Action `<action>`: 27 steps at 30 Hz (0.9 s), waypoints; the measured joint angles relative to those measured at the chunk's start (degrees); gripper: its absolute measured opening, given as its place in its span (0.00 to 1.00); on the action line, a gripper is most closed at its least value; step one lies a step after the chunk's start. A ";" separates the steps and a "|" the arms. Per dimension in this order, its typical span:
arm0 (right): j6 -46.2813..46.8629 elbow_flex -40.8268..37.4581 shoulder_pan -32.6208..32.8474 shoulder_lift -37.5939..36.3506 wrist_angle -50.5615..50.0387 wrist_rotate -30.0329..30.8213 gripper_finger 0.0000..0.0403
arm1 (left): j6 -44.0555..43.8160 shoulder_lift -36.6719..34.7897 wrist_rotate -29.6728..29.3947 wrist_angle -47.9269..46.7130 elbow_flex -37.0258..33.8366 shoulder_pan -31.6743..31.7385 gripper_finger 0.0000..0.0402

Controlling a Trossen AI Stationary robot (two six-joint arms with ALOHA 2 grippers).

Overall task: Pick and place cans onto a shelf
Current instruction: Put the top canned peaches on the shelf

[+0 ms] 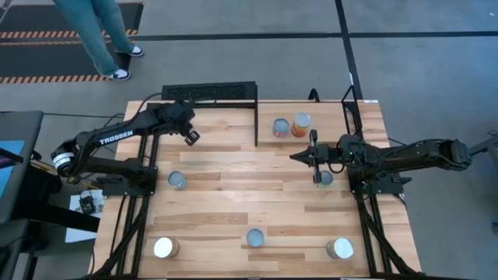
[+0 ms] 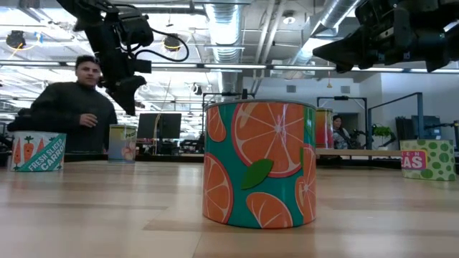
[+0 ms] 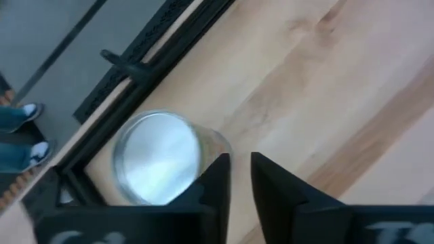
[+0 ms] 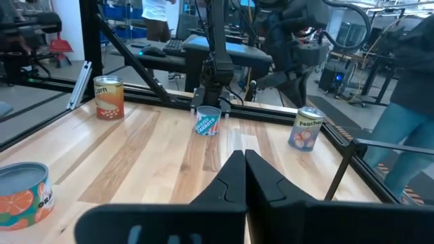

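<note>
Several cans stand upright on the wooden table (image 1: 233,202). A silver-topped can (image 3: 159,159), its peach label seen in the right wrist view (image 4: 306,129), stands by the black shelf frame (image 1: 210,93). The left arm hides this can in the high view. My left gripper (image 1: 190,138) hovers above and beside it with only a narrow slit between the fingers, and it holds nothing. My right gripper (image 1: 298,156) is shut and empty. It points toward the table's left, raised above the table near a pale-topped can (image 1: 325,178).
Two cans (image 1: 281,127) (image 1: 301,123) stand at the far side right of the shelf post. Others stand at mid-left (image 1: 177,180) and along the near edge (image 1: 165,247) (image 1: 255,237) (image 1: 339,248). The orange-label can (image 2: 259,165) fills the low view. A person (image 1: 101,39) stands beyond the far edge.
</note>
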 joint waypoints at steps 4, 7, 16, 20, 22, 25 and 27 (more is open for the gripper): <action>-0.04 0.00 0.00 0.00 0.00 0.01 0.02 | 2.39 0.00 -1.63 -0.37 0.00 0.86 0.25; -0.04 0.00 0.00 0.00 -0.01 0.00 0.02 | 4.31 0.00 -1.64 0.06 0.00 1.85 0.31; -0.02 0.00 0.00 0.00 -0.02 0.01 0.03 | 7.06 2.87 -1.40 1.11 0.02 4.29 0.35; 0.00 0.00 0.00 0.02 -0.02 -0.01 0.03 | 8.85 7.30 -1.27 2.53 0.02 4.31 0.35; 0.00 0.00 0.00 0.02 -0.04 0.01 0.03 | 8.99 9.35 -1.84 3.59 0.03 4.31 0.35; 0.00 0.00 0.00 0.02 -0.02 0.00 0.03 | 10.03 11.35 -3.34 4.42 0.36 4.30 0.34; 0.00 0.00 0.00 0.02 -0.02 -0.01 0.03 | 10.62 12.12 -4.44 4.55 0.39 4.29 0.31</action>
